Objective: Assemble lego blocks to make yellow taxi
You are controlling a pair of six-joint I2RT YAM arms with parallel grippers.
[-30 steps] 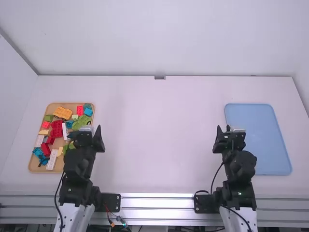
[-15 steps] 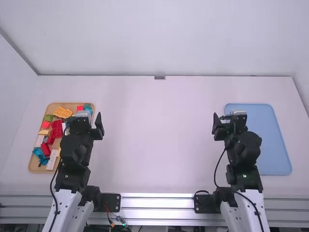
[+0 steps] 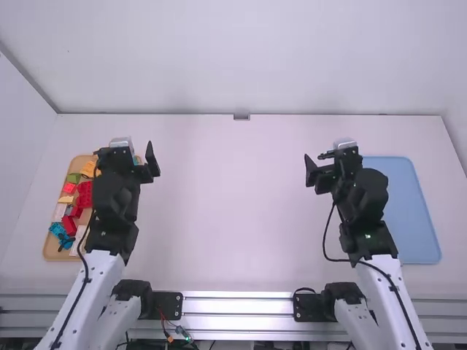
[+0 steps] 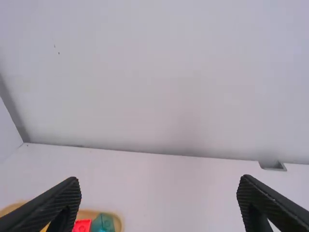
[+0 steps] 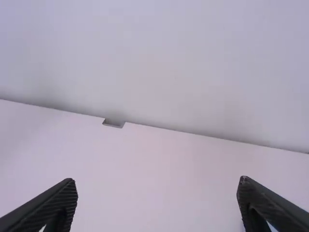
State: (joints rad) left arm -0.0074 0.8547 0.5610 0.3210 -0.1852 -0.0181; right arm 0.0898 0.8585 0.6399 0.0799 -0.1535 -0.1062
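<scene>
On the white bench [image 3: 233,211], blocks [image 3: 84,195] lie left of and nearer the base than the left pincer [image 3: 125,149], spread apart; the right pincer [image 3: 332,154] gapes too.

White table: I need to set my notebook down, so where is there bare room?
Widest bare patch: the middle of the table, between the left arm and the right arm, back to the wall. The visible part of the blue tray is bare too. Crowded: the tan tray, full of blocks, partly hidden by the left arm.
</scene>
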